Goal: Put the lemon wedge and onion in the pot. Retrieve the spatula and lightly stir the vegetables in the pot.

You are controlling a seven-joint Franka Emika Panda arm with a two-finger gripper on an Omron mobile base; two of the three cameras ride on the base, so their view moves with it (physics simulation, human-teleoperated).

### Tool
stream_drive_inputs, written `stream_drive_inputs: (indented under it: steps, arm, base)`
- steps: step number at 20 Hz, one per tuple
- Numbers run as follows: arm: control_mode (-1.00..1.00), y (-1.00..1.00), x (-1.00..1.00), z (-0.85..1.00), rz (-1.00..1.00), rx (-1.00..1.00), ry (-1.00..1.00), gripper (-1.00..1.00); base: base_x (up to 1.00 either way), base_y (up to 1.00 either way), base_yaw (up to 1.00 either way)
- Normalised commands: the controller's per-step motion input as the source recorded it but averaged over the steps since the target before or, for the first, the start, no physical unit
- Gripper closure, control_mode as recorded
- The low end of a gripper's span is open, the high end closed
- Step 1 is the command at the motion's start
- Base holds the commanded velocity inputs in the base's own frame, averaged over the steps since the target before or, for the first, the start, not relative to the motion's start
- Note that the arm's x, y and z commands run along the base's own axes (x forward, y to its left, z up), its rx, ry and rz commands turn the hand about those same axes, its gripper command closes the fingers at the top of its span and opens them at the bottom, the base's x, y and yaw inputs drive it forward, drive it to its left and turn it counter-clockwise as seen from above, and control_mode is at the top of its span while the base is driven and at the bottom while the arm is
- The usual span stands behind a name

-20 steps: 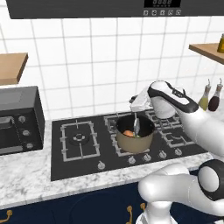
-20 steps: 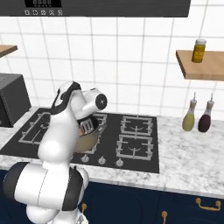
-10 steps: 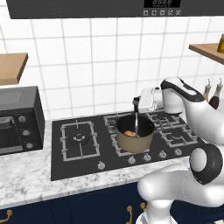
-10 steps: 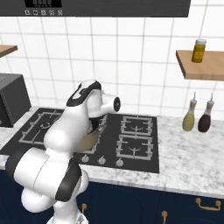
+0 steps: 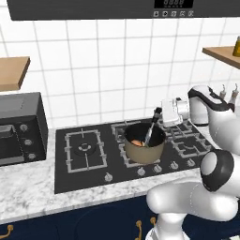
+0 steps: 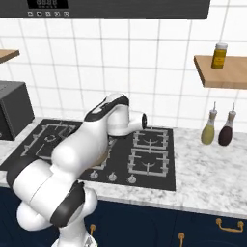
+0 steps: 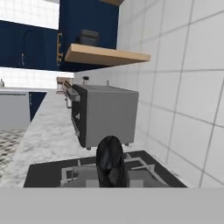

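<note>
The pot [image 5: 144, 146] is seen just right of centre in the left base view, standing on the middle burner of the cooktop [image 5: 84, 150]. An orange-brown onion [image 5: 137, 142] is seen inside it, against the black interior. The lemon wedge cannot be made out at this size, so it cannot be told whether it lies in the pot. The spatula [image 5: 152, 126] is stood in the pot, its head down inside and its black handle slanting up and to the right. The handle's top is clamped by the closed gripper [image 5: 161, 112], which is turned sideways from the right of the frame. In the hand view, the dark handle end [image 7: 110, 161] is seen at bottom centre, with the microwave [image 7: 103, 116] beyond it. The loading and the fetching of the spatula are judged done; the light stirring appears to be in hand.
</note>
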Motion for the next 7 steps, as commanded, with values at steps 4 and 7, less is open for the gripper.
stream_drive_inputs:
  steps: [4,7]
  arm:
    - [-1.00,0.34,-0.07,0.00,0.00,-0.05,0.00,1.00]
    - [-1.00,0.43,0.00,-0.19,0.00,-0.13,0.00,1.00]
  base:
    - [0.00,0.00,0.00]
    - [0.00,0.00,0.00]
